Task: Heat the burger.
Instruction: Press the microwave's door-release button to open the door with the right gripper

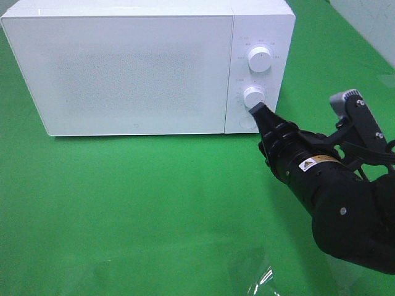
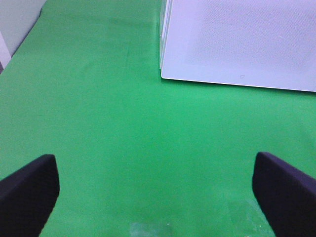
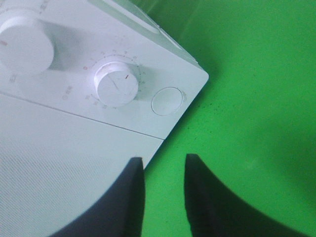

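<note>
I cannot see the burger in any of my views, so I cannot tell where it is. The one container here is a single white microwave [image 1: 136,68]. Its frosted door [image 1: 123,71] is shut and hides whatever is inside.

To the right of the door is the control panel, which has two round knobs and one round button [image 3: 167,100]. The upper knob [image 1: 260,60] sits above the lower knob [image 1: 253,97], and the button is below both.

My right gripper [image 1: 258,110] reaches in from the right, with its tip just under the lower knob and near the button. I cannot tell whether it touches either. In the right wrist view its two dark fingers [image 3: 131,187] are drawn near each other with a slim gap between them and nothing in that gap.

My left gripper [image 2: 154,159] is spread wide and holds nothing, and only the green cloth [image 2: 148,123] lies between its two fingers. The microwave stands on that one cloth.
</note>
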Available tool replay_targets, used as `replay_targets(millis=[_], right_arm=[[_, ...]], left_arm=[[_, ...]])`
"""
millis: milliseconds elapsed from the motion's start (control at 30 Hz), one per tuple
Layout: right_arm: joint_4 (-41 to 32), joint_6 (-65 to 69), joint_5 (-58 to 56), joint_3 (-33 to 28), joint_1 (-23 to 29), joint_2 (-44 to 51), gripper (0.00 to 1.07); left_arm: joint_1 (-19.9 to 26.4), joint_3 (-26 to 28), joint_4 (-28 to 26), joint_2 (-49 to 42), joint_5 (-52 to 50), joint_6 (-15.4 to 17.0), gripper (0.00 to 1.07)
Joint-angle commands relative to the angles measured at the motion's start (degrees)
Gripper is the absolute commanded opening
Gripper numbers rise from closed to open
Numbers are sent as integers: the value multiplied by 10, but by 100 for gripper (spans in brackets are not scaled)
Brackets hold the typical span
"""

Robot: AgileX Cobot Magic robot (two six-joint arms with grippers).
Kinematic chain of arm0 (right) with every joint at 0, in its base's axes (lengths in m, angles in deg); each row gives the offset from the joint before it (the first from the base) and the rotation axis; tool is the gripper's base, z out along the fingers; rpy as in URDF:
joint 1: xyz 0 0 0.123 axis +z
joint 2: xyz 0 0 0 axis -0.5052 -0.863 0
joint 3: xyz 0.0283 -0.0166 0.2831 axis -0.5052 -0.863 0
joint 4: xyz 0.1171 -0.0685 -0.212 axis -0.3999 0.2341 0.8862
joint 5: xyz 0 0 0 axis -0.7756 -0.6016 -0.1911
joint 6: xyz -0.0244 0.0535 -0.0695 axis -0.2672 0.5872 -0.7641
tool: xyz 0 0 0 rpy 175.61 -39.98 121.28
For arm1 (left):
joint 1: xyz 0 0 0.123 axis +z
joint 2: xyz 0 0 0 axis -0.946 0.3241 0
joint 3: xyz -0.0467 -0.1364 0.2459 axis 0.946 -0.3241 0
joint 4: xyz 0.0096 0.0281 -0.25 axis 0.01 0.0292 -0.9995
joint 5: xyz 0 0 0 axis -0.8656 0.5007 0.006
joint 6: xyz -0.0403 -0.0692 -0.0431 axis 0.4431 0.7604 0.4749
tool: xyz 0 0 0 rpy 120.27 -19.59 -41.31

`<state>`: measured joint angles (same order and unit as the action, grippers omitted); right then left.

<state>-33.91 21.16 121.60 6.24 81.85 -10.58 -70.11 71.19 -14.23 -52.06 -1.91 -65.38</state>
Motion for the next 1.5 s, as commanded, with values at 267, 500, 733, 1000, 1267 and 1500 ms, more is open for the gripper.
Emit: replay_targets(millis=[267, 500, 733, 1000, 1267, 1500], right_arm=[[11, 295, 2, 3, 1, 0, 3], [42, 401, -8, 3, 1, 0, 0], [60, 417, -10, 3, -10, -19, 0], [139, 494, -9, 3, -53, -58, 0], [187, 500, -12, 37, -88, -90, 0], [226, 504, -44, 76, -127, -119, 0]], left_arm=[[1, -2, -3, -3, -4, 1, 99], [1, -2, -3, -3, -4, 1, 99], [1, -2, -3, -3, -4, 1, 99], [1, -2, -3, -3, -4, 1, 99], [1, -2, -3, -3, -4, 1, 99], [1, -2, -3, -3, -4, 1, 99]])
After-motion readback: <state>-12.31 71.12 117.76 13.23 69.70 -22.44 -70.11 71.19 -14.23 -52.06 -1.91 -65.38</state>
